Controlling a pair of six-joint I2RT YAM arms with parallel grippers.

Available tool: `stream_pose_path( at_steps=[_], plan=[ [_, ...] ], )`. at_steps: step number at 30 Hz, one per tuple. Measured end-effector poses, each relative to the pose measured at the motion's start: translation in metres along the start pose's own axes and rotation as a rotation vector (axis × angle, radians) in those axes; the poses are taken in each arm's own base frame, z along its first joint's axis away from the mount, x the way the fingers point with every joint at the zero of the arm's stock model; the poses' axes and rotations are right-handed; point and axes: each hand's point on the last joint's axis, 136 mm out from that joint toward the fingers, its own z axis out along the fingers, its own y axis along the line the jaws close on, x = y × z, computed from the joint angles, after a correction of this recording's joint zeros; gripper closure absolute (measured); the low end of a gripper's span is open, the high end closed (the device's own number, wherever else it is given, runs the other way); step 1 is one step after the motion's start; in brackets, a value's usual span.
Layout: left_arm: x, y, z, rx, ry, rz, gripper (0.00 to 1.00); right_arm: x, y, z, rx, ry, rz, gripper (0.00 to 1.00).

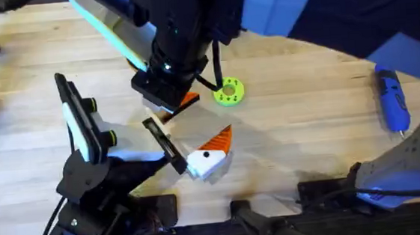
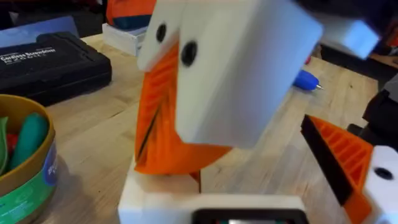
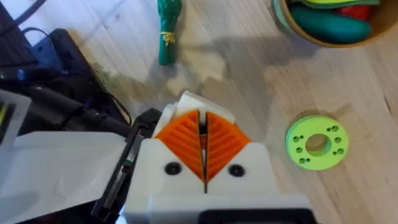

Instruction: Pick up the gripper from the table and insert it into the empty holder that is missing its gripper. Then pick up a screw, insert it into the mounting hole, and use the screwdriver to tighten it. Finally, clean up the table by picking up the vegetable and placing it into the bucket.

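One blue screwdriver (image 1: 391,99) lying by the counter's (image 1: 309,132) right edge, green vegetable (image 3: 168,28) near the bucket (image 3: 292,25), right claw (image 3: 203,140) mid-counter, orange pads pressed shut, left claw (image 1: 211,153) open just beside it

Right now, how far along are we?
No step looks clearly finished. In hand: the right gripper, pads pressed shut, hovers near the lime-green disc. Left: the blue screwdriver lies untouched on the table, and the dark-green vegetable lies outside the bucket.
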Motion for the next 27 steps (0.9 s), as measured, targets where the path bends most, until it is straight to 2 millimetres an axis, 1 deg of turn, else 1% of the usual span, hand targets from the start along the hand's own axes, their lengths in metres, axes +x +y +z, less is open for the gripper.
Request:
stream_pose_path(
  at_steps=[6, 16, 27],
  plan=[
    [0.000, 0.000, 0.000, 0.002, 0.000, 0.001, 0.015, 0.001, 0.001, -0.001, -0.007, 0.003, -0.032, 0.995],
    [0.000, -0.005, 0.000, 0.027, 0.003, 0.005, 0.015, 0.010, 0.005, -0.004, -0.057, 0.033, -0.076, 0.995],
    [0.000, -0.005, 0.000, 0.028, 0.003, 0.005, 0.015, 0.009, 0.005, -0.004, -0.061, 0.029, -0.081, 0.995]
  ],
)
